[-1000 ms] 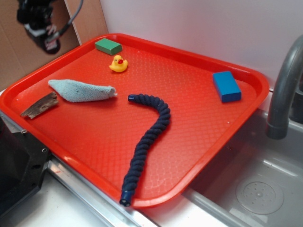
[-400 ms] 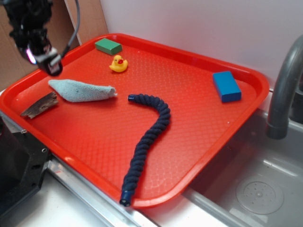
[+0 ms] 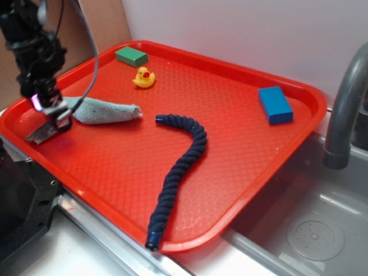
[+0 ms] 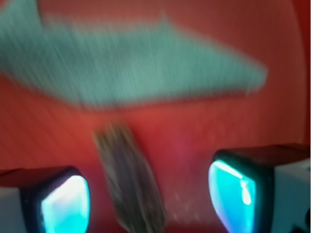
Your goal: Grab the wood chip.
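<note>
In the exterior view, the tool (image 3: 53, 118) is hanging low over the red tray's (image 3: 241, 167) left edge, covering the right end of the chip (image 3: 35, 134) beside the cloth (image 3: 106, 111). In the blurred wrist view, the chip (image 4: 130, 182) is lying between the tool's (image 4: 148, 196) spread fingers (image 4: 65, 208), untouched, below the cloth (image 4: 131, 73).

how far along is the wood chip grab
The approach looks nearly done: the tool is low over the red tray, fingers open on either side of the wood chip, beside the blue cloth. Closing on the chip and lifting remain.
</note>
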Controlling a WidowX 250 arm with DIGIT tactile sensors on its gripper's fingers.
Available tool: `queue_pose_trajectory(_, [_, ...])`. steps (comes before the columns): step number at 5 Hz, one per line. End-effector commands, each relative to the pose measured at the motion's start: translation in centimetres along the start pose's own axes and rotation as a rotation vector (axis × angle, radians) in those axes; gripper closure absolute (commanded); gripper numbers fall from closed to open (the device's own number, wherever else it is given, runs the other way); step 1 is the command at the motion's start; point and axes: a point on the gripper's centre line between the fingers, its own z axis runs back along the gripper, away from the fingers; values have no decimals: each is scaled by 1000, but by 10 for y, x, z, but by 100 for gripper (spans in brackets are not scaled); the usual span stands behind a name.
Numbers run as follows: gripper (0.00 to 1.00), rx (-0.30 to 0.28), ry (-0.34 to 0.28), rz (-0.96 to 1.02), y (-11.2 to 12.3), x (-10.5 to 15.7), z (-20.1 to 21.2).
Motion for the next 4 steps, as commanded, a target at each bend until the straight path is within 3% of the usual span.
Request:
queue_pose_trajectory(1, [0,14,2,-42,-6,-14,-15])
queue_pose_trajectory(4, [0,23,-52,-141,-30,30,2])
